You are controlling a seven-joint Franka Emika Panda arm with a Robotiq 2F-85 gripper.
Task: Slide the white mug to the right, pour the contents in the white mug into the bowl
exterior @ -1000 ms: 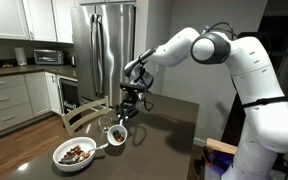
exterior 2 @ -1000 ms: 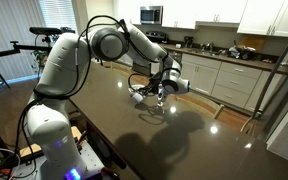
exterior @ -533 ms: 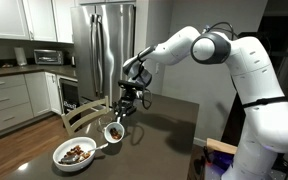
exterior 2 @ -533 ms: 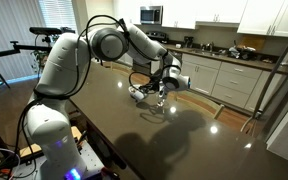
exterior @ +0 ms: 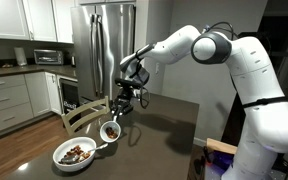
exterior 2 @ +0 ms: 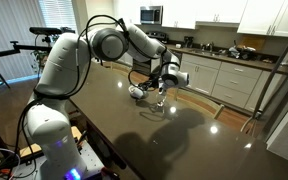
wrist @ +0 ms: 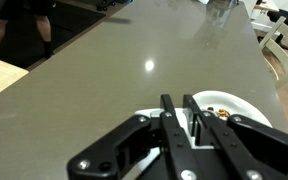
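White arm outstretched over the table, tool clamped narrow on the handle of the white mug.

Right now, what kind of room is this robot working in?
Most likely a home kitchen: in an exterior view there is a tall stainless steel refrigerator, a toaster oven beside it, and white cabinets above and below.

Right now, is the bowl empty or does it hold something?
Not empty: the bowl holds brown pieces, seen in an exterior view.
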